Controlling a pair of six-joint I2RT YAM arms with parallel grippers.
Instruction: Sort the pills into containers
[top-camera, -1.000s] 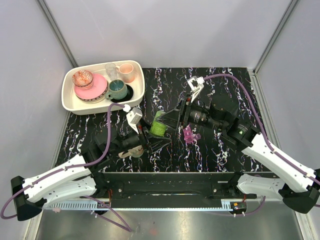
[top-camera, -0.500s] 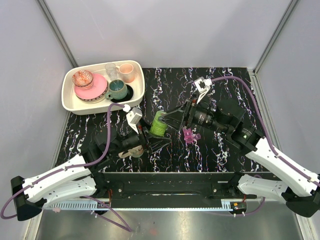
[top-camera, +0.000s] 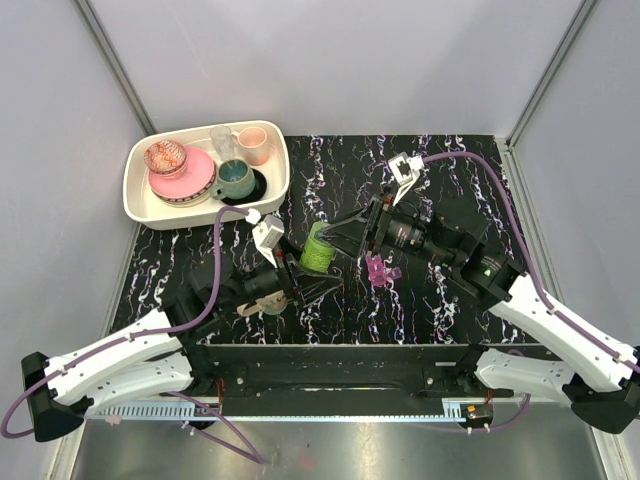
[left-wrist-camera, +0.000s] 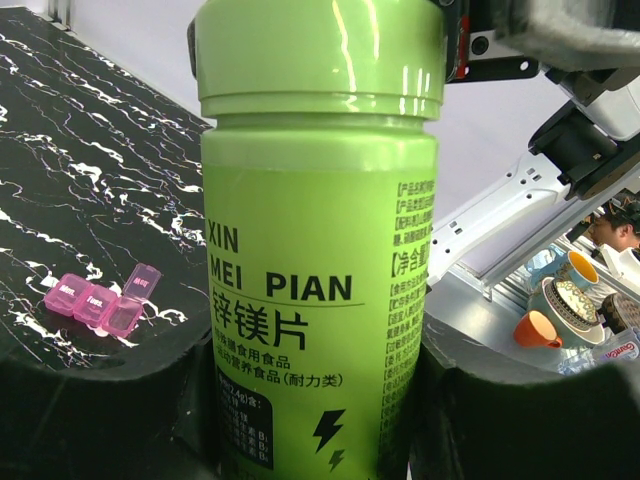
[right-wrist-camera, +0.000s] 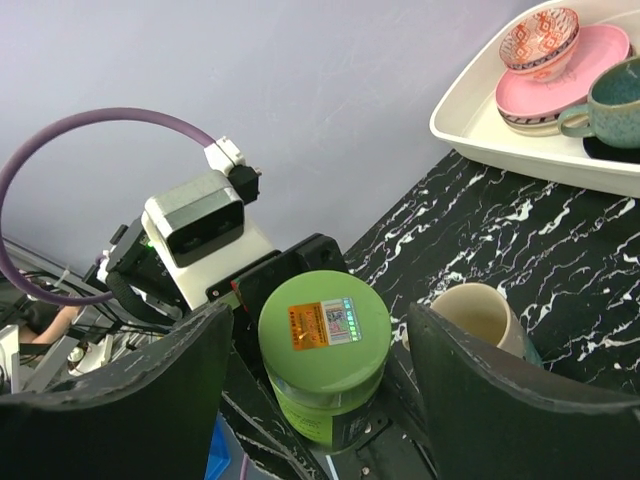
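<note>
top view: the left gripper (top-camera: 316, 272) grips the upright green bottle (top-camera: 318, 250) mid-table; the purple pill box (top-camera: 380, 268) lies just right of it. left wrist view: one box lid stands open. right wrist view: the right gripper (right-wrist-camera: 318, 318) is spread wide either side of the bottle's cap (right-wrist-camera: 325, 335), with gaps showing.

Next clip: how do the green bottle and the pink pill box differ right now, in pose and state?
The green bottle stands upright, clamped in the left gripper; the pill box lies flat on the table, touched by no gripper. The green bottle's cap is on, while the pill box has one lid flipped up. The green bottle is an opaque cylinder; the pill box is a see-through row of compartments. Both are small containers.
</note>
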